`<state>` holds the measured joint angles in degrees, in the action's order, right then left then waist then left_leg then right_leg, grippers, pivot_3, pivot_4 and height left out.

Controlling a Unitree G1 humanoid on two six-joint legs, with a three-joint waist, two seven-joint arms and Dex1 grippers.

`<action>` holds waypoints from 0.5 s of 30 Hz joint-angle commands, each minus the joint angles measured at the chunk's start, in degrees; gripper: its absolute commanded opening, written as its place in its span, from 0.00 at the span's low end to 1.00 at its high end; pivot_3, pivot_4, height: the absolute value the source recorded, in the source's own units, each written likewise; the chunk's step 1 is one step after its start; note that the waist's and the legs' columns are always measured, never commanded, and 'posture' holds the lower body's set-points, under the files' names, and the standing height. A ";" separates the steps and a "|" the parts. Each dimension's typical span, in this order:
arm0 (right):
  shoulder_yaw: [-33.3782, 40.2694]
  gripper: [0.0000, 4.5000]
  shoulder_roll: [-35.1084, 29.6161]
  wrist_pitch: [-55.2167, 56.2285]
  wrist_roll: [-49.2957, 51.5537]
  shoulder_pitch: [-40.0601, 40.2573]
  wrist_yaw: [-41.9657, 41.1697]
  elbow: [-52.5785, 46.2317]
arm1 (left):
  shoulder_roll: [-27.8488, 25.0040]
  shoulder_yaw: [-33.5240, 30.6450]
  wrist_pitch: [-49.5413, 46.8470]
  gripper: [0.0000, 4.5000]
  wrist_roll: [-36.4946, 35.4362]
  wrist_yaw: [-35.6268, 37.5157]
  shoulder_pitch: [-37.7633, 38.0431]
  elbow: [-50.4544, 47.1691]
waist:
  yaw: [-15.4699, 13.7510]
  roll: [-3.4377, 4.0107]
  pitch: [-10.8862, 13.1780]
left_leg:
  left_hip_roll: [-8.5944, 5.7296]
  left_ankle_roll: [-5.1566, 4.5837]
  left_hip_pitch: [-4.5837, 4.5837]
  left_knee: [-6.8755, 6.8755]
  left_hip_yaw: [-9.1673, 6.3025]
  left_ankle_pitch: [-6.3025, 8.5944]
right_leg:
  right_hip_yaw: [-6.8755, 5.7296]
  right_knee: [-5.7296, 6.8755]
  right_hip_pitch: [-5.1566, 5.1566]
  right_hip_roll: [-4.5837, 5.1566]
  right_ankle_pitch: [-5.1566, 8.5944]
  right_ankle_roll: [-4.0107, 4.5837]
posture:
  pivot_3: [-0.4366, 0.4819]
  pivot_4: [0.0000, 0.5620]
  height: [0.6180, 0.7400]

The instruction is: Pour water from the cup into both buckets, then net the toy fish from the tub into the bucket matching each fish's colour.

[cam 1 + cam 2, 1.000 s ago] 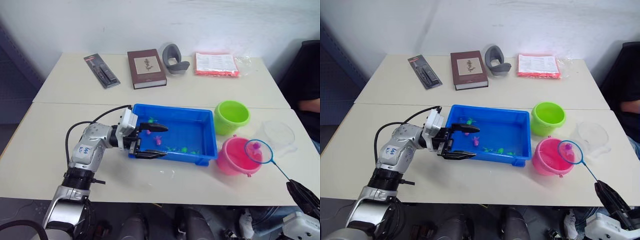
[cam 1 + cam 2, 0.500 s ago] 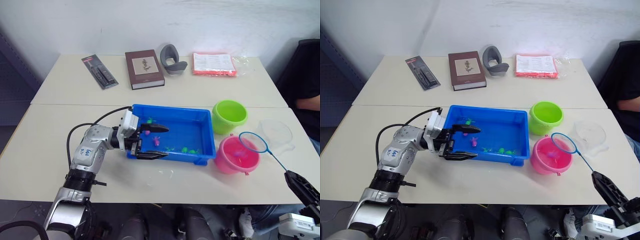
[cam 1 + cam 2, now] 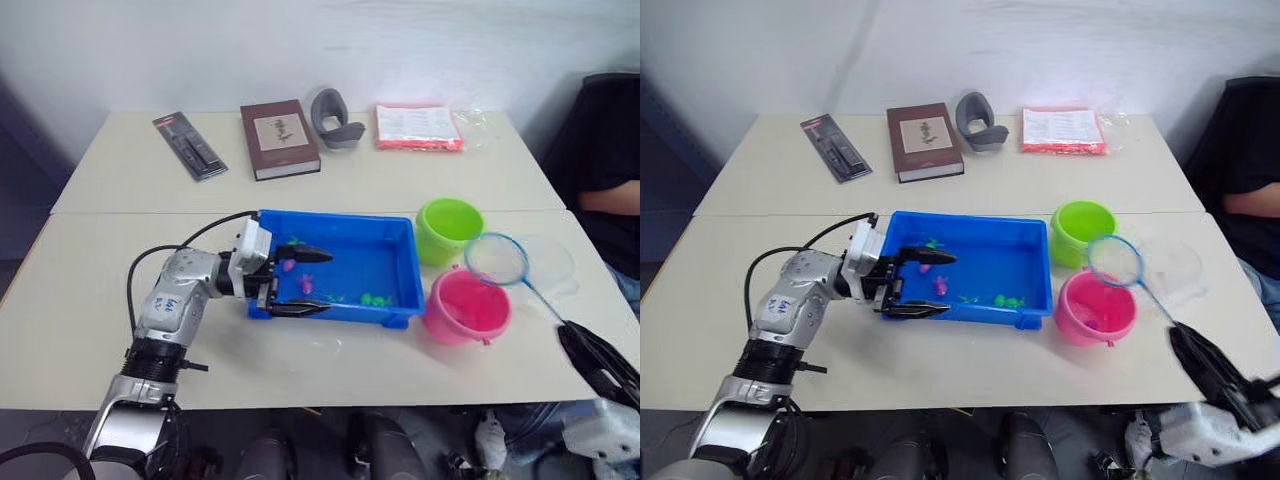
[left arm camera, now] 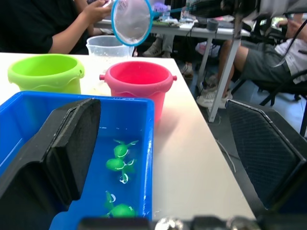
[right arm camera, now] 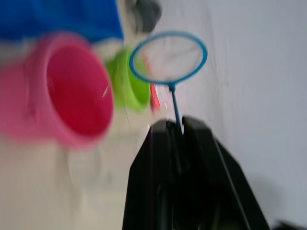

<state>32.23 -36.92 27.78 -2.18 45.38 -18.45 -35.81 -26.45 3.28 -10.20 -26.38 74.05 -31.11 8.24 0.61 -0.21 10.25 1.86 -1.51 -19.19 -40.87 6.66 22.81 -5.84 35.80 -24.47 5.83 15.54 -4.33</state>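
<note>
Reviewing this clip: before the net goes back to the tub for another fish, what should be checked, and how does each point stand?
1. Right gripper shut on the net handle: ok.
2. Net hoop empty: ok.
3. Fish left in the tub: ok, green fish and a pink fish lie there.
4. Left gripper steadying the tub: cannot tell; open astride its end wall.
5. Pink bucket and green bucket upright: ok.

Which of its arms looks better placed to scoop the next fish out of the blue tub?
The right. Its gripper already holds the net, now near the pink bucket. The left gripper is open, straddling the tub's wall and holding nothing.
</note>
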 commanded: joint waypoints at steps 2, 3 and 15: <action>-6.33 0.00 -9.42 -24.36 28.55 -5.13 -7.60 -10.07 | -5.66 -5.03 1.29 0.99 0.36 -0.49 1.95 1.18 | 0.15 -0.02 0.01 | 0.04 -0.01 0.00 0.00 -0.07 0.00 | -0.08 0.06 -0.01 0.02 0.03 0.06 | 0.48 0.27 1.00; -7.28 0.00 -12.17 -29.58 33.14 -9.03 -7.43 -10.51 | -7.31 -5.94 1.01 0.99 0.35 -0.53 2.56 1.11 | 0.14 -0.02 0.01 | 0.05 -0.01 -0.01 -0.01 -0.09 0.01 | -0.12 0.06 -0.02 0.03 0.04 0.08 | 0.48 0.27 1.00; -33.22 0.00 -24.45 -66.43 36.49 -53.70 -12.39 1.81 | -18.80 -10.16 0.07 0.99 2.17 -0.97 7.93 0.20 | -1.29 -0.11 0.07 | -0.22 -0.12 -0.45 -0.08 -0.35 0.08 | -0.67 -0.15 -0.14 0.54 0.02 0.04 | 0.48 0.27 1.00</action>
<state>0.51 -60.99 -36.90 36.32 -6.35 -29.69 -34.85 -44.30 -6.69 -10.77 -24.73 72.99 -22.83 9.69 -0.67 -0.32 10.32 1.63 -1.63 -19.70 -40.97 6.31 22.90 -6.55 35.63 -24.64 6.37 15.55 -4.31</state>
